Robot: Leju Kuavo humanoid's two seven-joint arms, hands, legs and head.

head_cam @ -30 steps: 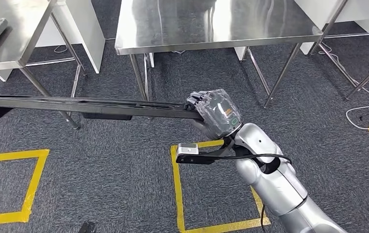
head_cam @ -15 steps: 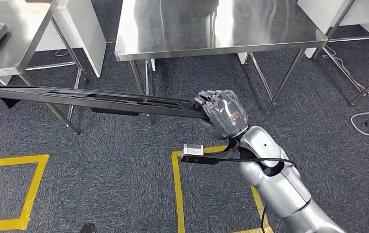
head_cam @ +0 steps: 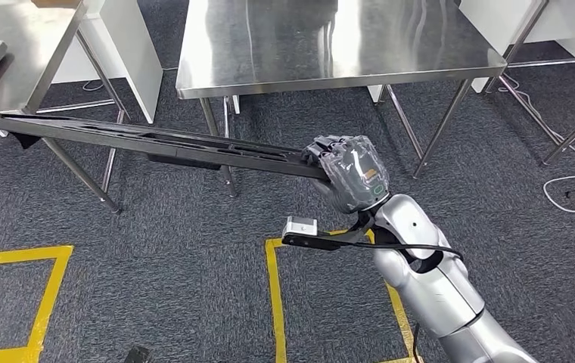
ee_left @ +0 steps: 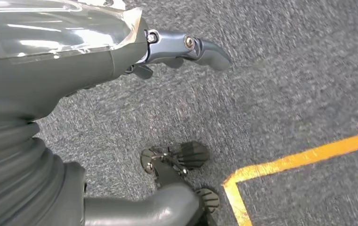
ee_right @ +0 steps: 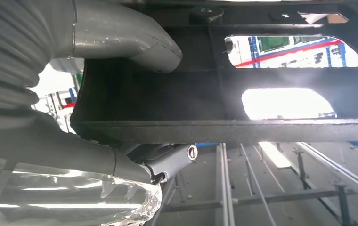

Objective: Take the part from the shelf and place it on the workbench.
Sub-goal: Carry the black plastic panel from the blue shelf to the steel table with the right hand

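From the head view, the right hand [head_cam: 349, 172] grips one end of the long black part [head_cam: 156, 139], which reaches out to the left over the carpet. The part's far end now sits higher and closer to the left desk [head_cam: 12, 83] than a second ago, when the bar lay nearly level; it tilts up toward the far left. The whole scene has hardly shifted, so the robot itself seems to be standing still. The steel desk [head_cam: 337, 41] ahead is no nearer, its near edge just beyond the hand. I judge the carry is well along and the set-down is not yet begun.

In the left wrist view, the left hand [ee_left: 177, 49] hangs over the carpet beside a yellow floor line [ee_left: 304, 157], holding nothing, its fingers loosely extended.

In the right wrist view, the thick thumb [ee_right: 125, 40] presses across the dark slotted frame of the part, fingers clenched beneath it: a firm grasp near the end.
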